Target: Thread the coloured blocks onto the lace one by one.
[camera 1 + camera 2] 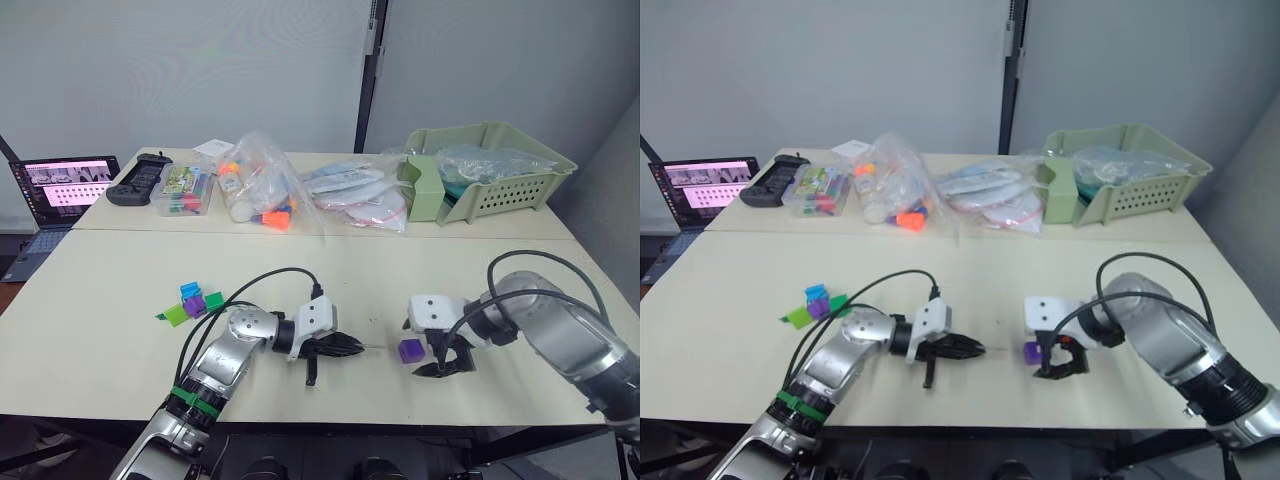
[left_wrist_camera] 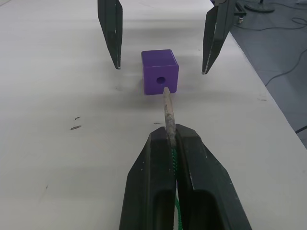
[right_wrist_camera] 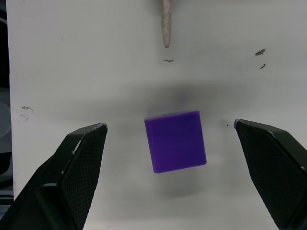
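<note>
A purple block (image 2: 159, 72) lies on the white table, its hole facing the lace's greyish tip (image 2: 167, 103), which stops just short of it. My left gripper (image 2: 168, 132) is shut on the lace; green cord (image 2: 175, 211) shows between its fingers. My right gripper (image 3: 170, 129) is open, its fingers (image 3: 79, 158) standing wide on both sides of the purple block (image 3: 176, 141) without touching it. Left of my left arm, more coloured blocks (image 1: 193, 302) sit in a cluster: blue, purple, lime green and dark green.
Along the back stand a laptop (image 1: 62, 185), a black controller (image 1: 138, 180), a clear box (image 1: 185, 190), plastic bags (image 1: 300, 195) of toys and a green basket (image 1: 490, 180). Both grippers work close to the table's front edge (image 1: 400, 418).
</note>
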Controlling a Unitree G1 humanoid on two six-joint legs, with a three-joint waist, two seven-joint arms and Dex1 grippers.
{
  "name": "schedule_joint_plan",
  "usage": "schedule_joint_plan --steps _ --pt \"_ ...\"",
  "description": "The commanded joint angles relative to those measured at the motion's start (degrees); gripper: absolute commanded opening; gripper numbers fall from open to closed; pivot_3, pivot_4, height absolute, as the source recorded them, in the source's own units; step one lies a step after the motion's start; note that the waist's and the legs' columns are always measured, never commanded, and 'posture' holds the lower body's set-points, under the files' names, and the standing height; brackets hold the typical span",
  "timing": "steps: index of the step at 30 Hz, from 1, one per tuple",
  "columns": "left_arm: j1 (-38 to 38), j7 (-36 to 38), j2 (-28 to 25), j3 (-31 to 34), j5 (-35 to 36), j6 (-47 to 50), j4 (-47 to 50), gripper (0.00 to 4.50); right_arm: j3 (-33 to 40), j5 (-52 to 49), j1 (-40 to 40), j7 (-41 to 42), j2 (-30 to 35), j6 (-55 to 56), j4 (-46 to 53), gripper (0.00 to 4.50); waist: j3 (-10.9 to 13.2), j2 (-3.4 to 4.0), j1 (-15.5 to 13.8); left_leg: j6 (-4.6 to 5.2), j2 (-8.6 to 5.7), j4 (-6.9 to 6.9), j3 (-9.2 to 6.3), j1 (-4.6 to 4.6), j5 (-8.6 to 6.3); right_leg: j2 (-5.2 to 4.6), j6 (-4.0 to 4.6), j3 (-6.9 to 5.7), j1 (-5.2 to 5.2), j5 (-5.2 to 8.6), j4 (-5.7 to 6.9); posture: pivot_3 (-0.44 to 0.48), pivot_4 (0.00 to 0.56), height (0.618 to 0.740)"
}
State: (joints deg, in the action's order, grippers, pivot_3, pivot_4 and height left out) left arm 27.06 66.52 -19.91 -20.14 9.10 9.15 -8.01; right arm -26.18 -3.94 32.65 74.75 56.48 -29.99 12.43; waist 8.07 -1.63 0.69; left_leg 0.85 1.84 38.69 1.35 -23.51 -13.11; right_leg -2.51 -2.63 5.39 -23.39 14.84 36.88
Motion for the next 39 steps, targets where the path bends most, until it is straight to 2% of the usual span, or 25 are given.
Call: schedule_joint_plan --steps 1,8,9,24,39 --pt "0.31 -0.57 0.03 0.11 0.18 0.27 2.33 0.0 0.31 1.41 0.75 0.42 -0.81 1.06 -0.78 3.65 0.0 0.0 -0.04 0.0 0.0 0.0 0.01 0.0 0.0 0.0 0.0 0.01 0.0 0.0 0.0 0.0 0.15 0.734" --pt "0.88 -0.97 0.65 -0.47 0.2 0.28 2.05 0.0 0.48 3.32 0.31 1.01 -1.65 0.81 -1.1 1.23 0.0 0.0 -0.02 0.0 0.0 0.0 0.01 0.0 0.0 0.0 0.0 0.0 0.0 0.0 0.0 0.0 0.15 0.734" --pt "1.01 -1.0 0.82 -0.6 0.13 0.2 1.93 0.0 0.55 3.59 0.32 0.92 -1.69 0.73 -1.02 1.15 0.0 0.0 -0.02 0.0 0.0 0.0 0.0 0.01 0.0 0.0 0.0 0.0 0.01 0.0 0.0 0.0 0.15 0.734" --pt "4.56 -3.66 5.56 -3.99 -4.33 -1.5 -5.23 0.0 1.78 2.91 -2.13 -1.14 -2.28 -5.51 2.78 1.15 0.0 0.0 -0.02 0.0 -0.02 0.01 -0.01 0.0 0.0 0.0 0.0 -0.01 0.02 0.0 -0.01 0.0 0.15 0.734" --pt "5.4 -3.91 8.16 -4.73 -5.16 -3.19 -7.75 0.0 3.07 2.21 -2.97 -2.72 -3.32 -8.59 4.06 1.15 0.0 -0.01 0.06 0.0 -0.01 -0.01 -0.02 0.02 0.0 0.02 0.0 -0.01 0.02 0.0 0.01 0.0 0.15 0.734"
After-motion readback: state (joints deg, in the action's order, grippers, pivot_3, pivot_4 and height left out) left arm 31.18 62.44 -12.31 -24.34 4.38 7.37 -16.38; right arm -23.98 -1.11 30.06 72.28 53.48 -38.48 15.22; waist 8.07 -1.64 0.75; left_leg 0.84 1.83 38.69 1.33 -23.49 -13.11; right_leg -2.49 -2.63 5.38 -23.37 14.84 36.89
